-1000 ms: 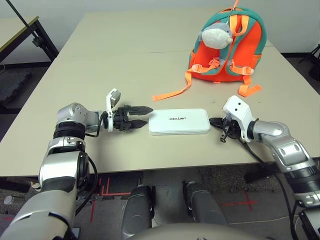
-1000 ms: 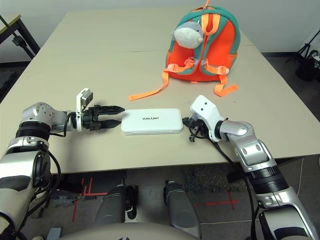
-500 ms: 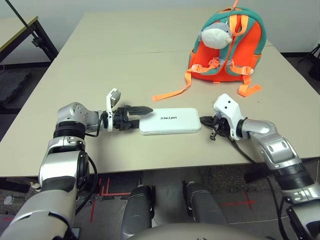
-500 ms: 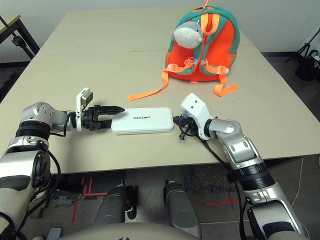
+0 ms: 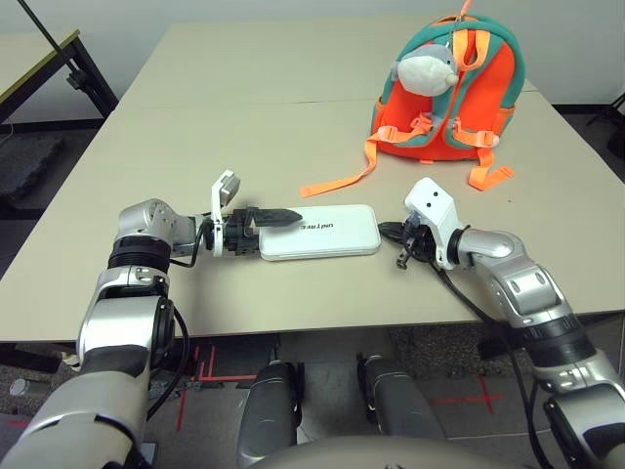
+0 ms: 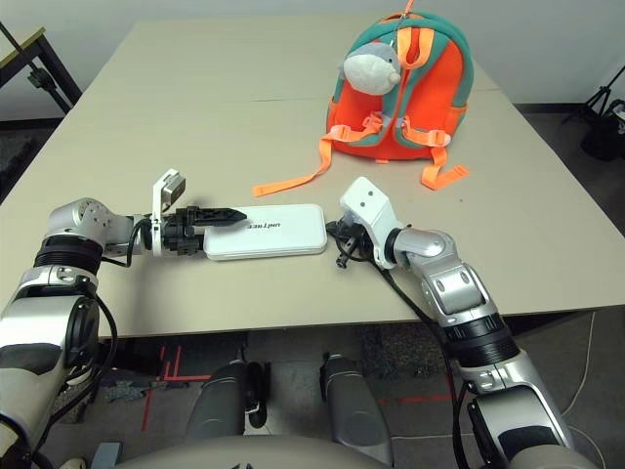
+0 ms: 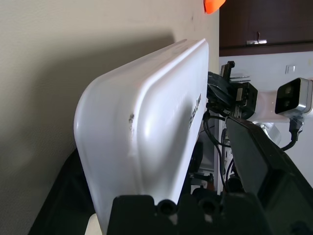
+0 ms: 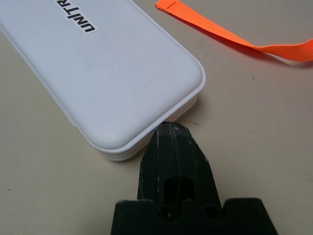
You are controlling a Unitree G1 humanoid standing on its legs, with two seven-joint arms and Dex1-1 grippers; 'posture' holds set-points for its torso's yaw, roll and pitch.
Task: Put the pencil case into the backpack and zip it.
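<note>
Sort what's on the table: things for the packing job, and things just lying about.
For the job: pencil case, backpack, left gripper open around the case's end, right gripper shut against its other end.

Lying about: nothing loose; only the plush fish attached to the backpack, and the table.

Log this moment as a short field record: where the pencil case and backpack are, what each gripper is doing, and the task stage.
pencil case: flat on the table, lid up, between the two grippers
backpack: upright at the table's far side, one orange strap trailing toward the case
left gripper: open, fingers astride the case's left end
right gripper: shut, tip against the case's right end
task stage: case not yet lifted, not in the backpack
</note>
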